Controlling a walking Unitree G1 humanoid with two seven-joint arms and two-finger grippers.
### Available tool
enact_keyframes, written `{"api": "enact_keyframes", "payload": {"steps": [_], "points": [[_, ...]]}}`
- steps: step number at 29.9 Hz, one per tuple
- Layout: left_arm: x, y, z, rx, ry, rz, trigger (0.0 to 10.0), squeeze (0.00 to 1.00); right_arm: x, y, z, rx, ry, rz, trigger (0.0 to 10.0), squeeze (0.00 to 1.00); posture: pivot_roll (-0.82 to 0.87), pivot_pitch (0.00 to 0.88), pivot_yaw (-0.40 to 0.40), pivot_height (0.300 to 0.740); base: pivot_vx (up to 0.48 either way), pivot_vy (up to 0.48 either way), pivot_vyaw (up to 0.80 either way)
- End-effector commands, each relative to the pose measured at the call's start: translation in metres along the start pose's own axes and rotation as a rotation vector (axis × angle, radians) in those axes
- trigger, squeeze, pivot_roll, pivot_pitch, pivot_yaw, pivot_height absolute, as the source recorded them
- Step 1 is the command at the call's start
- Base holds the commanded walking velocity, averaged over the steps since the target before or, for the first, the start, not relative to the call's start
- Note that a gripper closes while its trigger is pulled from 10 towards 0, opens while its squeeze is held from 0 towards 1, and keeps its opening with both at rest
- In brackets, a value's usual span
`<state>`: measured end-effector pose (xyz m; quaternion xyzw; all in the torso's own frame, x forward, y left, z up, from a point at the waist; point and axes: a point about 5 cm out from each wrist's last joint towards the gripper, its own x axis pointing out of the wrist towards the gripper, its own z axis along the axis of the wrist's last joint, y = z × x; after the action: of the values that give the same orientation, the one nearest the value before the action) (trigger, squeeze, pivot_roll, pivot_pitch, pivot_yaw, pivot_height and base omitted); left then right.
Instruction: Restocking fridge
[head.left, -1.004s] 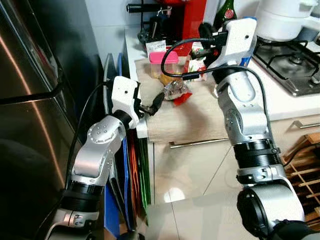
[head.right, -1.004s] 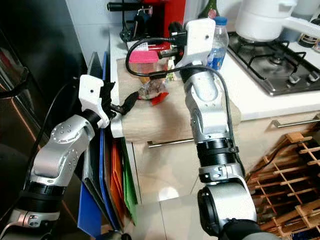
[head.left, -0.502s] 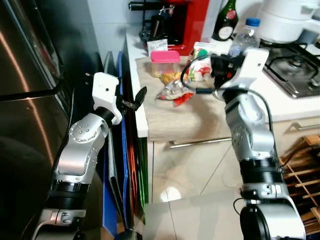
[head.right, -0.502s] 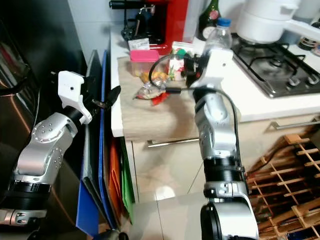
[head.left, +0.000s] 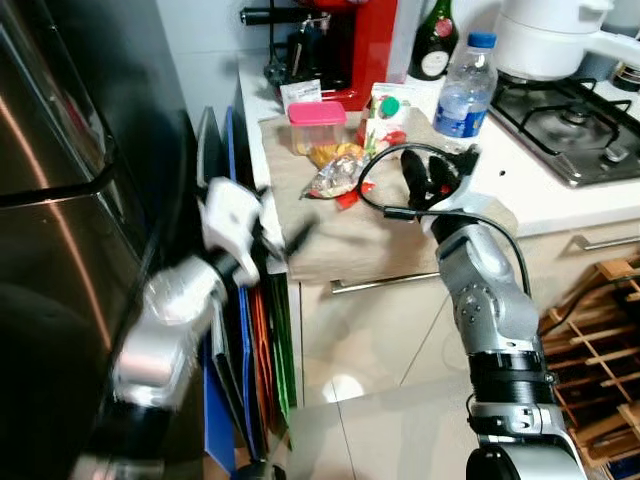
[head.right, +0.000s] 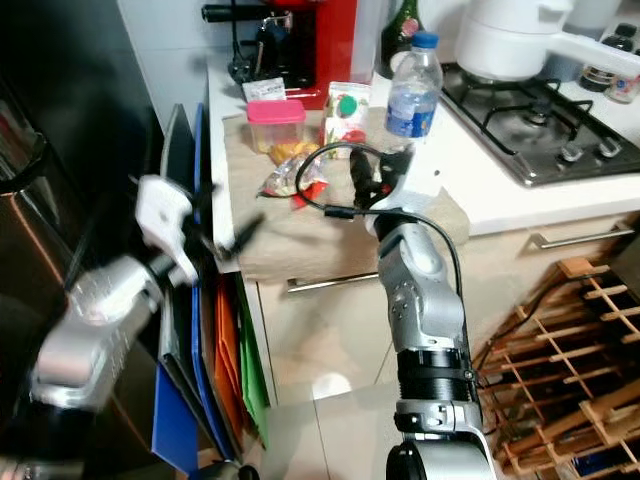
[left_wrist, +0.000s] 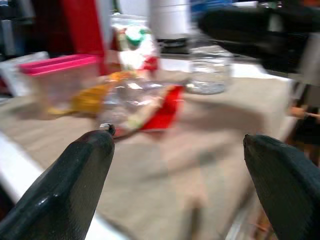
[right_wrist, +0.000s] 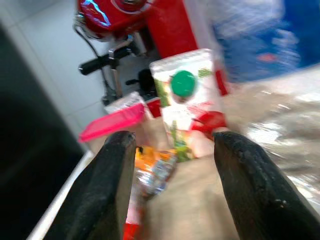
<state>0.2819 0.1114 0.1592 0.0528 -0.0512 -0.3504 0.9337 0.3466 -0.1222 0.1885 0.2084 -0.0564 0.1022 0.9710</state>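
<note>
fridge (head.left: 60, 200): far left, steel door closed, dark handle across it.
left gripper (head.left: 285, 243): blurred at the counter's left edge, fingers spread wide and empty; its wrist view looks across the board at the bag.
box (head.left: 316, 124): clear tub with pink lid at the back of the board, near the red machine.
bag (head.left: 338, 178): crinkly snack bag with red trim, loose mid-board, just in front of the box.
carton (head.left: 384, 115): small, green cap, upright, right of the box.
right gripper (head.left: 428, 172): low over the board, fingers parted, holding nothing, aimed at the carton.
bottle (head.left: 464, 98): blue cap, upright just behind the right gripper.
step, as i judge it: reaching for the first item.
advice: centre the carton between the right fingers, grip its flat sides gently, lift straight up clear of the bottle; the fridge door needs opening.
</note>
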Motion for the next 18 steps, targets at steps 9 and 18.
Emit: {"api": "enact_keyframes", "payload": {"steps": [9,18], "points": [[-0.018,-0.010,0.007,-0.028,-0.012,0.075,10.0,0.00,0.025,0.003,0.011,-0.057,0.032,0.005,10.0,1.00,0.14,0.000,-0.040,0.740,0.000,0.000,0.00],[-0.040,0.009,0.038,0.024,-0.133,0.228,10.0,0.00,0.052,0.000,0.008,0.083,0.089,-0.040,10.0,1.00,0.23,0.000,-0.060,0.740,0.000,0.000,0.00]]}}
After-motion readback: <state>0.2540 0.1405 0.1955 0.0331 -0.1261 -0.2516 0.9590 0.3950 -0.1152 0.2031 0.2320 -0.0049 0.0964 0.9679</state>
